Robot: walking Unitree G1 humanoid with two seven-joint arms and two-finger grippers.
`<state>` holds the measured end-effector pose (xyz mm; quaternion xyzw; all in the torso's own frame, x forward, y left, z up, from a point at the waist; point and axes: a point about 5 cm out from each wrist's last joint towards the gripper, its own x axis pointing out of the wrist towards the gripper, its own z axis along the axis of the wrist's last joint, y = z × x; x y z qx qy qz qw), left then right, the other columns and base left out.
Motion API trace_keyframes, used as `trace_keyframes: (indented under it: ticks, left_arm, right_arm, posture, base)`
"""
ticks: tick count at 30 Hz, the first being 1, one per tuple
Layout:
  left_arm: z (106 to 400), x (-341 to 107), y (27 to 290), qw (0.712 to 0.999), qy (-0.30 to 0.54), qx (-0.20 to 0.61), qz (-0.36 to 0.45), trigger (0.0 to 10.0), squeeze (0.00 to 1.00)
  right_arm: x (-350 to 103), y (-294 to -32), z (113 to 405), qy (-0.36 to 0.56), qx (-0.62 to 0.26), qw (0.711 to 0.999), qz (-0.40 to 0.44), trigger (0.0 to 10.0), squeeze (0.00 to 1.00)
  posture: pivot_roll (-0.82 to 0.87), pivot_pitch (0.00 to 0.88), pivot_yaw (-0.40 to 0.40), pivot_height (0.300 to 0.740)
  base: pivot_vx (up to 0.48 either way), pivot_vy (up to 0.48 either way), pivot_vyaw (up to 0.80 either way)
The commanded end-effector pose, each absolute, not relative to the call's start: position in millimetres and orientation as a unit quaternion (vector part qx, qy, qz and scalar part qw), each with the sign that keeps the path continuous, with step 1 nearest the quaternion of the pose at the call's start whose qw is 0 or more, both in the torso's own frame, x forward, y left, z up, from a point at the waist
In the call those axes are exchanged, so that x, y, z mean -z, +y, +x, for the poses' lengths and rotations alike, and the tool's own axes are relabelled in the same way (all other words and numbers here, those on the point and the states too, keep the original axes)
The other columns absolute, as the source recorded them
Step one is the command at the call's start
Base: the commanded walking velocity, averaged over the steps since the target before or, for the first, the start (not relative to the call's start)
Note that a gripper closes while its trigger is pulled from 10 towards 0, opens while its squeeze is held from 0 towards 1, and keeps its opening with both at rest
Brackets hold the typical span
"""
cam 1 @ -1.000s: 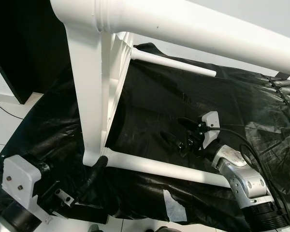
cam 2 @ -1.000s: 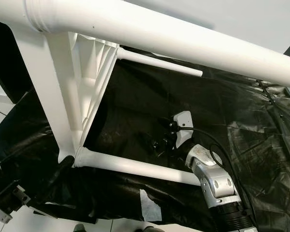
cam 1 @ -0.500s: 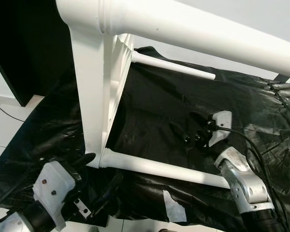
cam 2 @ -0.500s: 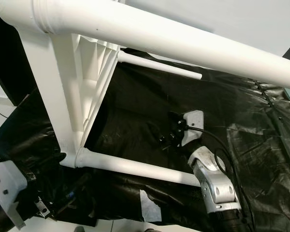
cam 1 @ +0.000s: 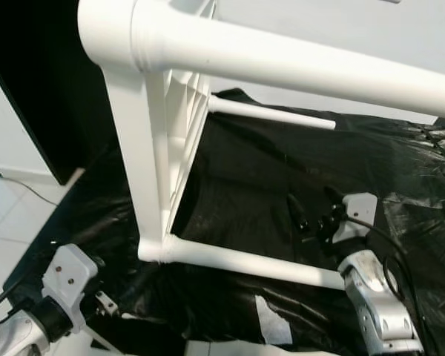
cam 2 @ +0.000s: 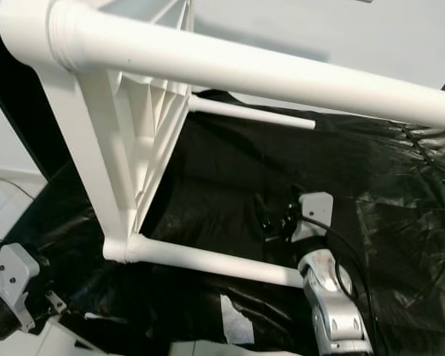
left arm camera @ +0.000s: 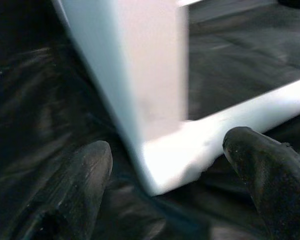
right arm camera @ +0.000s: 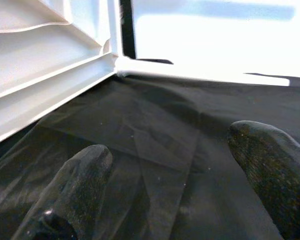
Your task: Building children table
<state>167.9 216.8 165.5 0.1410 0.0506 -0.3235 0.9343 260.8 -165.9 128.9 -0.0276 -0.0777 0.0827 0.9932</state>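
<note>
1. In the left eye view, a white plastic children's table (cam 1: pixel 159 141) is seen tipped on its side on a crinkled black plastic sheet (cam 1: pixel 245 178) spread over a work table. The ribbed underside of the tabletop faces the robot's right. Three round white legs are seen pointing to the robot's right: a thick upper leg (cam 1: pixel 297 67) close to the camera, a thin far leg (cam 1: pixel 271 113) lying on the sheet, and a near lower leg (cam 1: pixel 252 261) lying on the sheet.

2. In the same view, the right gripper (cam 1: pixel 311 211) is held just above the sheet, beyond the near lower leg and between the two lying legs; its two black fingers are spread apart and nothing is held. The left arm's white wrist housing (cam 1: pixel 67 278) is seen low at the robot's left, near the table's lower corner.

3. In the right eye view, a pale scrap of paper or tape (cam 2: pixel 236 325) is seen on the sheet, nearer the robot than the lower leg.

4. In the left wrist view, the left gripper (left arm camera: pixel 165 160) is shown with its fingertips (left arm camera: pixel 92 165) apart, one on each side of the table's lower corner; contact cannot be made out.

5. In the right wrist view, the right gripper's fingers (right arm camera: pixel 87 172) are shown apart above the black sheet, pointed toward the ribbed underside.
</note>
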Motion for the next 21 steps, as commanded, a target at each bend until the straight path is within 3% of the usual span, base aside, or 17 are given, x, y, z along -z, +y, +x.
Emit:
trace_keyframes:
  ticks: [1, 8, 11, 21]
  left_arm:
    - [172, -159, 226, 0.943, 0.055, 0.293, 0.146, 10.0, 0.0]
    - [187, -147, 248, 0.968, 0.053, 0.214, 0.118, 10.0, 0.0]
    - [198, -143, 260, 0.985, 0.025, 0.133, 0.107, 10.0, 0.0]
    - [213, -134, 255, 0.998, -0.014, 0.026, 0.06, 10.0, 0.0]
  right_arm:
    - [-122, -171, 259, -0.069, -0.07, 0.995, -0.034, 10.0, 0.0]
    - [-120, -175, 264, -0.077, -0.065, 0.993, -0.056, 10.0, 0.0]
    - [-123, -176, 267, -0.087, -0.068, 0.992, -0.059, 10.0, 0.0]
    - [-128, -185, 270, -0.103, -0.046, 0.991, -0.068, 10.0, 0.0]
  posture:
    - [0.1, 0.0, -0.04, 0.74]
    - [0.11, 0.0, -0.029, 0.74]
    - [0.1, 0.0, -0.027, 0.74]
    - [0.07, 0.0, -0.032, 0.74]
  base:
    - [0.0, 0.0, 0.0]
    - [0.0, 0.0, 0.0]
    - [0.0, 0.0, 0.0]
    - [0.0, 0.0, 0.0]
